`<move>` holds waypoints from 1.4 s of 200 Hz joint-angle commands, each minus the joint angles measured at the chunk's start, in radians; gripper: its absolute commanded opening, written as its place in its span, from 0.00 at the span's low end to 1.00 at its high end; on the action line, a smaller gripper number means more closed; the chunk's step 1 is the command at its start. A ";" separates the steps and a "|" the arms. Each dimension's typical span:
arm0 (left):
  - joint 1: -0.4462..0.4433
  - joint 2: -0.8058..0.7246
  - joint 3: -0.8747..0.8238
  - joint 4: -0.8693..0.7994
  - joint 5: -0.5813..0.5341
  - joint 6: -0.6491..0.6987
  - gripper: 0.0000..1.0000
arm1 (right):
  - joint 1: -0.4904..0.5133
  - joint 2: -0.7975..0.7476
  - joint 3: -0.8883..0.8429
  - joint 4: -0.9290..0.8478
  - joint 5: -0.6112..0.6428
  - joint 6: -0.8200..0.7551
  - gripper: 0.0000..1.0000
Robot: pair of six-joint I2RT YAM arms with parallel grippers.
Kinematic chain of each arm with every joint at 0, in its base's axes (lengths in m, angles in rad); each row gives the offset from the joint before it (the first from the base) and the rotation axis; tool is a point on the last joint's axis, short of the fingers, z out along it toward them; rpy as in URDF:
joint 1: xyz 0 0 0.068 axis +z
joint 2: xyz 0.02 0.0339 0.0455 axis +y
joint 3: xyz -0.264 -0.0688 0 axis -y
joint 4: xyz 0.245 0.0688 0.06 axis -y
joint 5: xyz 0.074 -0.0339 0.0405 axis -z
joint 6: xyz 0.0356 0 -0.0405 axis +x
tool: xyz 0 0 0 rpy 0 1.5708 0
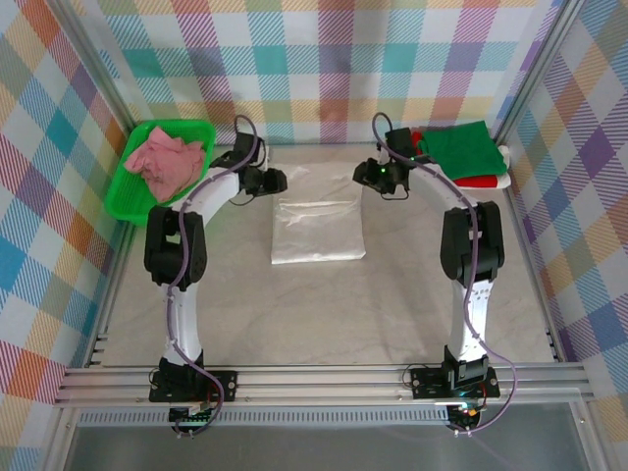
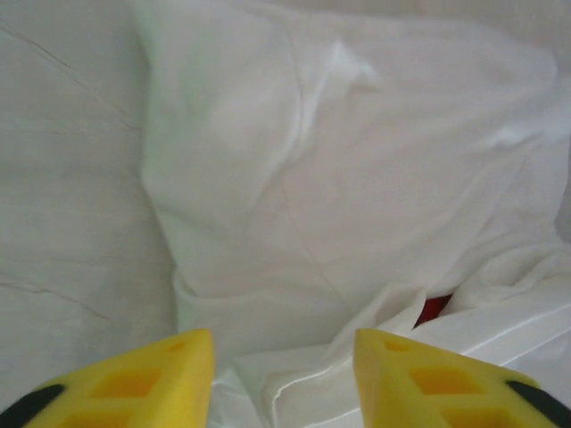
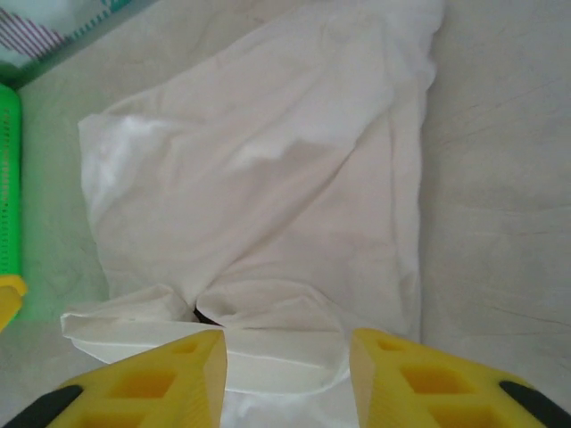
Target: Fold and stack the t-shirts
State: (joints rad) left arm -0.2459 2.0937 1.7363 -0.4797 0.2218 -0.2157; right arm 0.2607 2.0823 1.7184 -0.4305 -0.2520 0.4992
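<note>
A white t-shirt lies folded into a rough rectangle in the middle of the table, its far edge bunched between the two grippers. My left gripper hovers over its far left corner, my right gripper over its far right corner. In the left wrist view the yellow jaws of the left gripper stand apart above rumpled white cloth, where a bit of red print peeks out. The right gripper is also open over a folded white hem. A pink t-shirt lies crumpled in the tray.
The green plastic tray sits at the back left, its edge also in the right wrist view. A folded green t-shirt rests on a red one at the back right. Checked walls close in three sides.
</note>
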 commanded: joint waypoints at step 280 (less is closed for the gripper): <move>-0.240 -0.594 -0.819 0.240 -0.102 -0.157 0.39 | 0.190 -0.558 -0.784 0.233 -0.176 0.135 0.10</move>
State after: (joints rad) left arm -0.5232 1.4822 0.8001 -0.2066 0.1322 -0.4519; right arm 0.4530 1.4590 0.8162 -0.1715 -0.4263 0.6670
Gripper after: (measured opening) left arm 0.395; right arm 0.115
